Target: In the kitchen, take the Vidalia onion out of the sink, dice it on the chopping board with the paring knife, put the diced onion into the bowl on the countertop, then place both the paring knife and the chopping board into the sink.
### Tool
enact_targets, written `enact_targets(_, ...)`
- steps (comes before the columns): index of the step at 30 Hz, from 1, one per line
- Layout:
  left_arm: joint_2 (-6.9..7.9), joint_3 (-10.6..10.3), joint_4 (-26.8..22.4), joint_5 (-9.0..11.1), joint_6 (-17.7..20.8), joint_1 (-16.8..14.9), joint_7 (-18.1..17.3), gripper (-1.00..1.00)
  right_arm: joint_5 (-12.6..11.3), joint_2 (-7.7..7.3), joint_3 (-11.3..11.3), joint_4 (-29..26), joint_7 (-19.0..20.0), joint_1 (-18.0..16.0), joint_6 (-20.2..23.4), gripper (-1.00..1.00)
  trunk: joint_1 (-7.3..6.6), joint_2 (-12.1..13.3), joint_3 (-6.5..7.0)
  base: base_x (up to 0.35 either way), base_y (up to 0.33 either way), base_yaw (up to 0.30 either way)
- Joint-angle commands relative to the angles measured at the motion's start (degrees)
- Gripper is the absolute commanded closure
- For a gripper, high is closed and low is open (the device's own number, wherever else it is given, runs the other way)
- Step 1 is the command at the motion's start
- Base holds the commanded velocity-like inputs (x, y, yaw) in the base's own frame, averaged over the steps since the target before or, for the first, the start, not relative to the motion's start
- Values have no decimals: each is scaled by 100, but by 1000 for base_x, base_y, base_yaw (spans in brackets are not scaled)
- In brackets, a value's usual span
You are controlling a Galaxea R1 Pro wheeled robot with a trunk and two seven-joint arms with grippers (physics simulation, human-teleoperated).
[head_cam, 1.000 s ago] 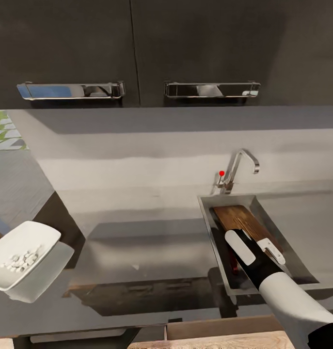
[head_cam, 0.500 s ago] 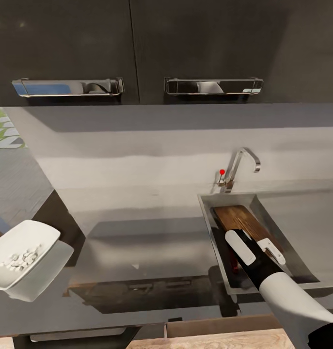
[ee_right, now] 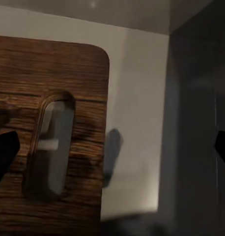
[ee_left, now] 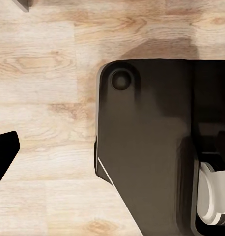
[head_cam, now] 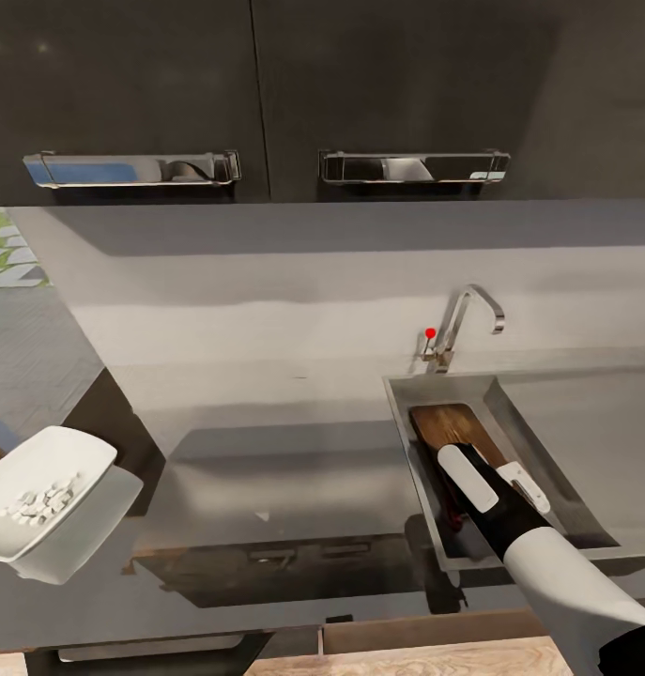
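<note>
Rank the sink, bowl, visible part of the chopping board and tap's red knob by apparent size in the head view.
1. sink
2. bowl, nearer the camera, so its true size is less sure
3. chopping board, partly hidden by the right arm
4. red knob

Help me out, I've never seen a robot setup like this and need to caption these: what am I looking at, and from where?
It is a simulated two-armed robot. The head camera looks down on a grey countertop. The white bowl of diced onion sits at its left end. The right arm reaches into the sink, where the chopping board lies. The right wrist camera looks along that gripper's fingers at the board's slot handle; the fingertips are spread wide, gripping nothing. The left wrist camera faces the wooden floor.
</note>
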Motion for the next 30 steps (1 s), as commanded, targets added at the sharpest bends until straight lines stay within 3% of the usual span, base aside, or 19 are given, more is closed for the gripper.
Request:
enact_targets(1, 6, -48, -11, 19, -6, 1, 53, -100, -34, -8, 36, -32, -2, -7, -59, -100, 4, -11, -10, 0, 0, 0)
enact_targets(5, 6, -50, -6, 26, -6, 1, 53, -100, -18, -17, 73, -514, 199, -7, -16, -100, 4, -11, -10, 0, 0, 0)
enact_targets(10, 6, -47, 3, 27, -6, 1, 53, -100, -2, -75, 405, -1502, 435, -5, 606, -100, 4, -11, -10, 0, 0, 0)
enact_targets(12, 6, -46, 4, 27, -6, 1, 53, -100, -1, -223, 490, -1872, 634, 31, 782, -100, 4, -11, -10, 0, 0, 0)
enact_targets(14, 6, -46, 4, 27, -6, 1, 53, -100, -1, -558, 715, -2533, 899, 199, 870, -100, 4, -11, -10, 0, 0, 0)
enact_targets(18, 6, -46, 4, 27, -5, 1, 53, -100, -1, -1171, 1487, -3721, 1077, 405, 898, -100, 4, -11, -10, 0, 0, 0)
enact_targets(19, 6, -46, 4, 27, -5, 1, 53, -100, -1, -1228, 1603, -3836, 1085, 414, 898, -100, 4, -11, -10, 0, 0, 0)
enact_targets(20, 6, -46, 6, 26, -6, 1, 53, -100, -1, -1376, 1932, -4136, 1099, 432, 893, -100, 4, -11, -10, 0, 0, 0)
enact_targets(22, 6, -46, 13, 27, -6, 1, 53, -100, 3, -1485, 2280, -4376, 1113, 443, 879, -100, 4, -11, -10, -22, 0, 0)
enact_targets(25, 6, -46, 20, 27, -5, 1, 53, -100, 47, -1547, 2590, -4516, 1235, 449, 866, -100, 4, -11, -10, -174, 0, 0)
enact_targets(30, 6, -46, 21, 27, -6, 1, 53, -100, 262, -1559, 2668, -4542, 1465, 450, 851, -100, 4, -11, -10, -315, 0, 0)
